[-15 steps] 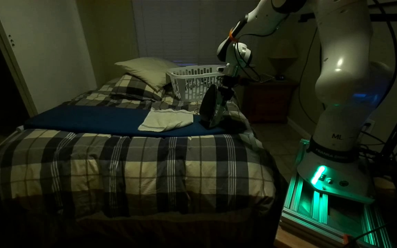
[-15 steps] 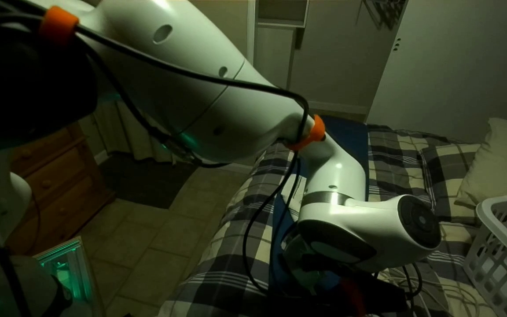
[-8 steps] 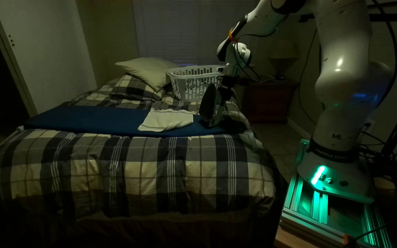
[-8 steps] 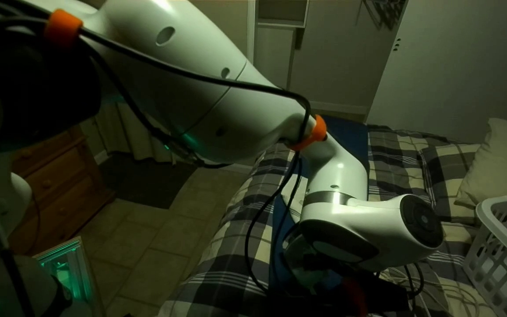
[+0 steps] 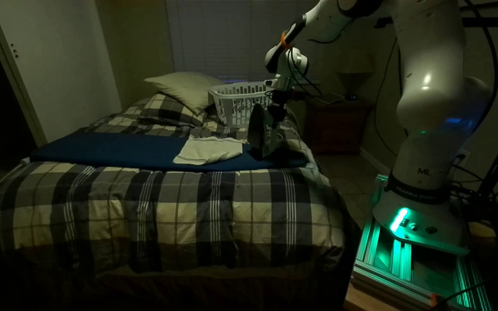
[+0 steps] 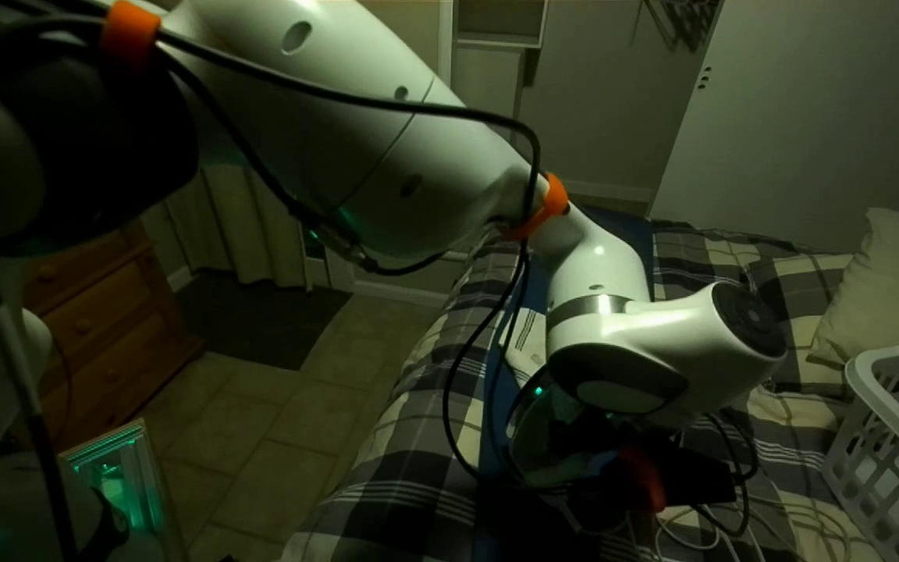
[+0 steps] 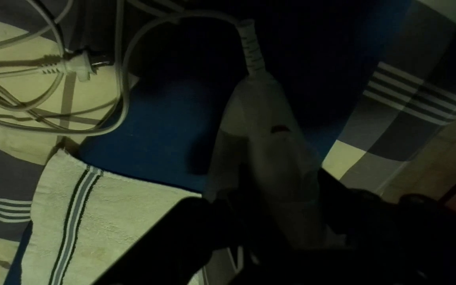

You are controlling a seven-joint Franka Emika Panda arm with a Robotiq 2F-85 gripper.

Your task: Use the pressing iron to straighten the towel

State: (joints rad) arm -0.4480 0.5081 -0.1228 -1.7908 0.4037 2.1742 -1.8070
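Note:
The pressing iron (image 5: 257,131) stands tipped up on end at the right end of the blue cloth, its flat sole turned toward the towel. My gripper (image 5: 277,115) is shut on the iron's handle, with a dark finger on each side of the pale iron body (image 7: 267,158) in the wrist view. Shadow hides the exact contact, and I cannot tell whether the heel still touches the cloth. The cream-white towel (image 5: 210,151) lies rumpled on the blue cloth just left of the iron. It also shows in the wrist view (image 7: 113,221), with a grey stripe.
The dark blue cloth (image 5: 110,149) lies across the plaid bed (image 5: 167,216). A white laundry basket (image 5: 236,101) stands behind the iron. The iron's pale cord (image 7: 123,83) loops beside it, with its plug (image 7: 79,67) loose on the bed. Pillows (image 5: 188,88) lie at the back.
Over the last half second the arm and gripper have risen slightly and shifted toward the towel. The iron has moved with them. The towel has not moved.

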